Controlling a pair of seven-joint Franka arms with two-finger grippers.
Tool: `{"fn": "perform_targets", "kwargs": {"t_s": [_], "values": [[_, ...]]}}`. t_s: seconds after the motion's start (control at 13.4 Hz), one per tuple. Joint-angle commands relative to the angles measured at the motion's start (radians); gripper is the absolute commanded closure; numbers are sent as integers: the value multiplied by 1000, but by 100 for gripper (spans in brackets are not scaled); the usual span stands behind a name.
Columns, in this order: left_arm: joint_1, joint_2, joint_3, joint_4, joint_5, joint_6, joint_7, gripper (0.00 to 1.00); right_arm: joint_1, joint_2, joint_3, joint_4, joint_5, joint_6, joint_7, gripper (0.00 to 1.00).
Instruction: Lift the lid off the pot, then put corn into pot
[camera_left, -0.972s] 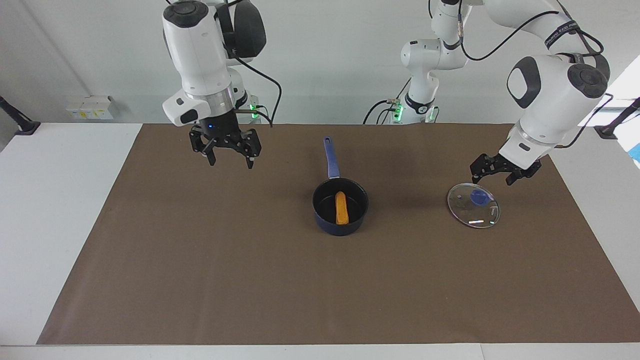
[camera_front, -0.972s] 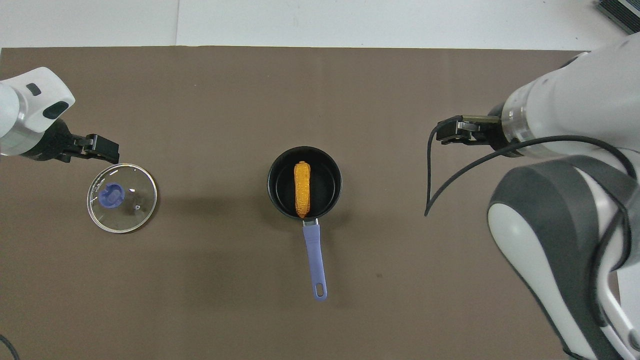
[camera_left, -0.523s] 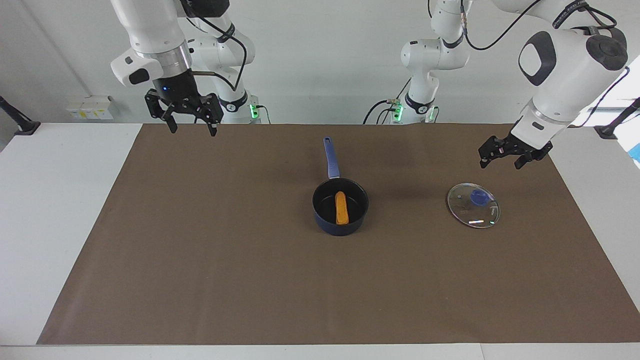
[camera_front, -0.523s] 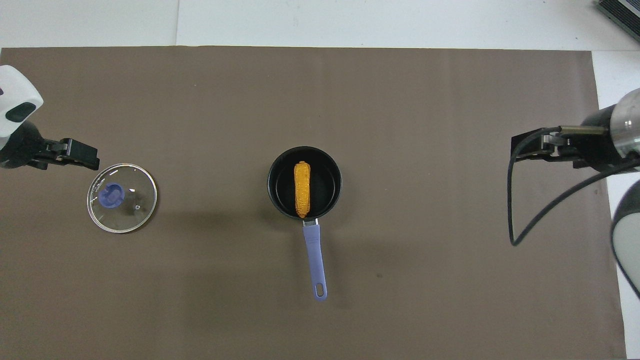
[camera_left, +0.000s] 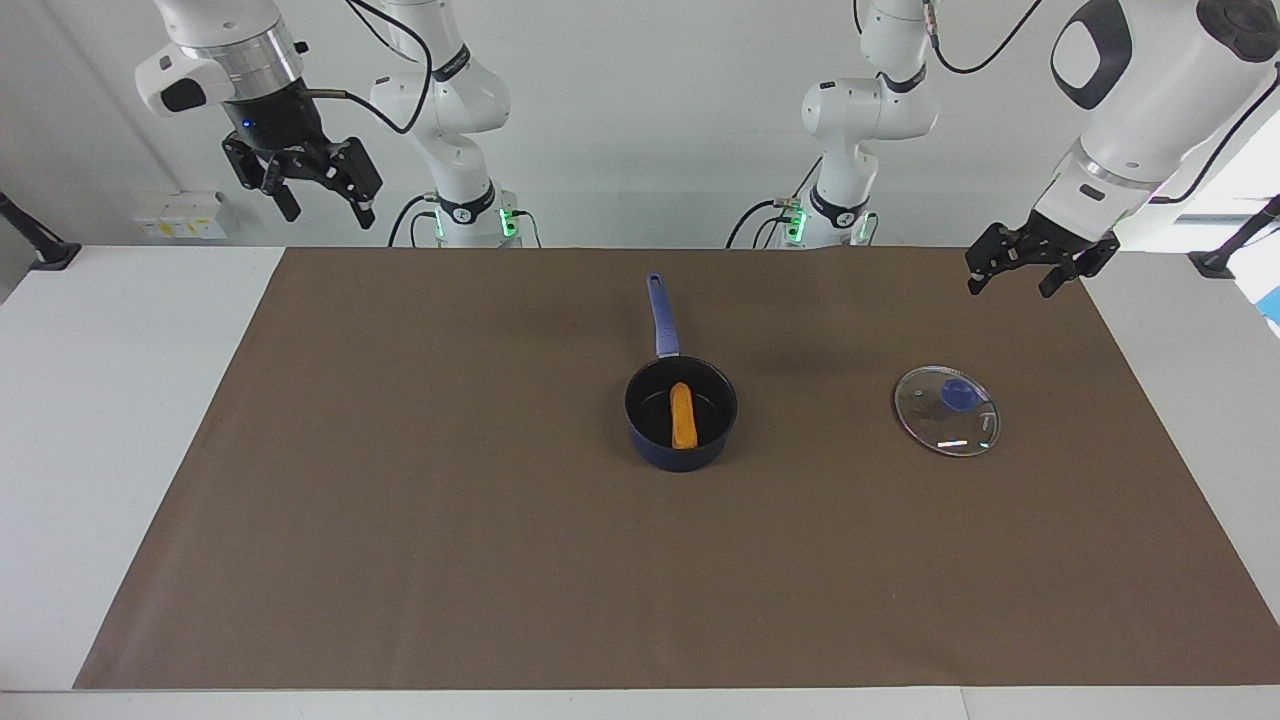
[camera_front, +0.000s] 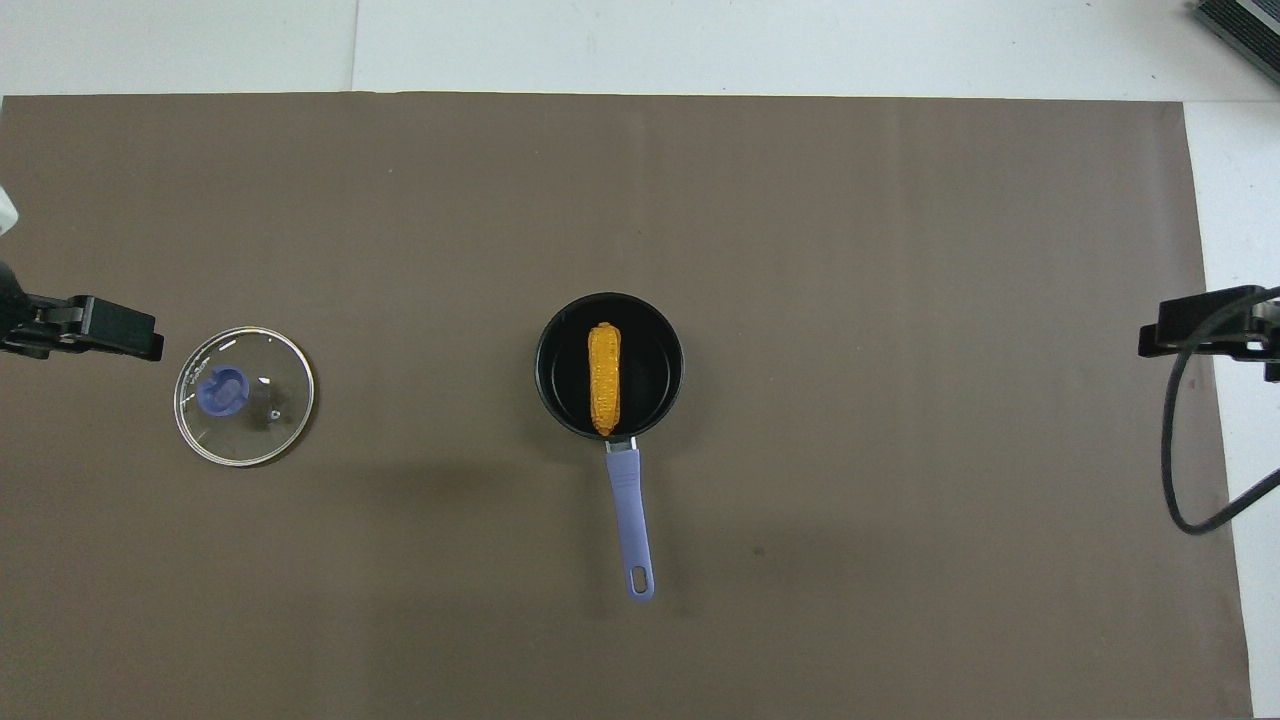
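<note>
Orange-yellow corn (camera_left: 684, 417) inside uncovered pot (camera_left: 640, 432), lid (camera_left: 930, 428) apart; left tool (camera_left: 1036, 270), right tool (camera_left: 319, 196) both released.

Three things stand on the brown mat (camera_left: 420, 520) that covers the bench (camera_left: 120, 400). The pot (camera_left: 681, 412) sits near the mat's middle with the corn (camera_left: 683, 416) lying inside it, and its long handle (camera_left: 660, 315) runs straight toward the robots' edge, barring a low sweep there. The lid (camera_left: 947, 410) lies flat toward the left arm's end, well apart from the pot, leaving a bare lane between them. From the pot to the right arm's end the mat is bare, as is the whole strip along the edge farthest from the robots. Both pincers, left (camera_left: 1031, 268) and right (camera_left: 318, 198), hang high and open near the middles of the mat's two ends, above everything on it.
</note>
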Motion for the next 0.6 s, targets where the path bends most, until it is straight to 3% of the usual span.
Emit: {"fn": "perform_targets", "kwargs": {"t_s": [0.0,0.15,0.3,0.52], "values": [[-7,-1,0,29,10,-43,-1,0,-16,-25,3,-30,1,-10,-147,0],[-8,12,-1,92,8,-95,-1,0,-19,-27,2,-34,1,-10,-166,0],[-8,10,-3,89,7,-93,-2,0,-7,-28,-9,-39,-1,-11,-164,0],[-7,9,-3,88,7,-90,-1,0,69,-27,-99,-41,-1,-7,-169,0]]}}
